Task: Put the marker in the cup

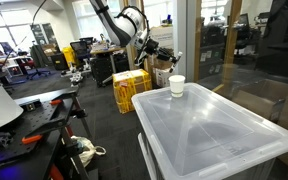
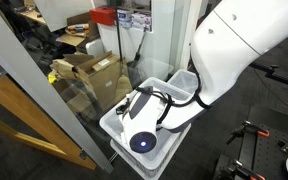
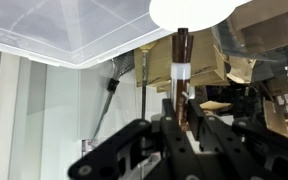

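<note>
Forward, arm [image 1: 119,22] outstretched, gripper [image 3: 189,118] clamping marker [image 3: 182,55] near cup [image 3: 189,10]

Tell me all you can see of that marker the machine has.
The marker is a slim, dark reddish-brown stick with a pale band partway along, plastic by its look. In the wrist view it stands upright, its lower part clamped in the shut gripper. Its free end points at the white cup; whether they touch is unclear.
</note>
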`<move>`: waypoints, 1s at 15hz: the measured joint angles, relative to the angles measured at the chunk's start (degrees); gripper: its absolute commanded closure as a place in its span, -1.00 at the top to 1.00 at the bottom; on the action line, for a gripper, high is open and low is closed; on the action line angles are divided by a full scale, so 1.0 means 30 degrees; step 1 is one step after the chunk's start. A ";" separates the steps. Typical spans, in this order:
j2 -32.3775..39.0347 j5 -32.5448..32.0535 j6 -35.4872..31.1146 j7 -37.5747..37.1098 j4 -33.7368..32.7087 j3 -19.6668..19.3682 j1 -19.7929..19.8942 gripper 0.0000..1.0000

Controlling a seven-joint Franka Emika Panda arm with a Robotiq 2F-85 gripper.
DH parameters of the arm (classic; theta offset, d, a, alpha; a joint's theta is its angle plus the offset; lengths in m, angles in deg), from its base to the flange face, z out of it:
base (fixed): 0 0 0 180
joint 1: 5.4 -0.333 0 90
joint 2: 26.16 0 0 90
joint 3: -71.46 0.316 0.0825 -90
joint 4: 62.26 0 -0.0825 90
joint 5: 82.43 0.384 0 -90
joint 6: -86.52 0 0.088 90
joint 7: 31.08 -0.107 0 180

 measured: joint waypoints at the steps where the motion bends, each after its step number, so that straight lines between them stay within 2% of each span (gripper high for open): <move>1: 0.0225 0.0001 0.0066 0.0001 -0.0257 0.0017 -0.0028 -0.90; 6: 0.1239 0.0043 0.0512 0.0150 -0.1377 0.0044 -0.0148 -0.90; 15: 0.3160 0.0796 0.1059 0.1845 -0.3446 0.0049 -0.0376 -0.90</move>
